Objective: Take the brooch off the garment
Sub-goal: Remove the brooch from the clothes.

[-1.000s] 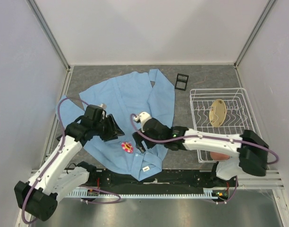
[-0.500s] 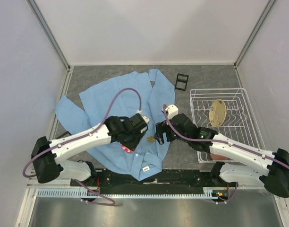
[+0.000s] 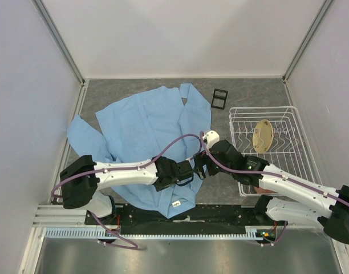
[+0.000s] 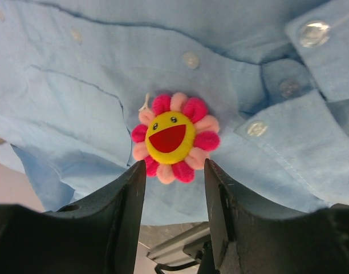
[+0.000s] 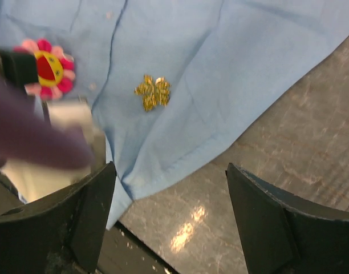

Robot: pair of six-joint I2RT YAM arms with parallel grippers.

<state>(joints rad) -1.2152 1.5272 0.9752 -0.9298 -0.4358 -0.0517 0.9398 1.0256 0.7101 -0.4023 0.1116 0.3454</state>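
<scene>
Brooch on garment, just past my half-parted, empty left gripper; my right gripper wide apart, empty

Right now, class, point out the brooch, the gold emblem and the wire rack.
brooch [image 4: 170, 137], left wrist view, smiling centre.
gold emblem [image 5: 152, 92], right wrist view, its middle.
wire rack [image 3: 260, 108], top view, far rim.

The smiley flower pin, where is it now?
In the left wrist view, the brooch sits mid-frame on the blue shirt, just beyond the tips of the left gripper.
</scene>
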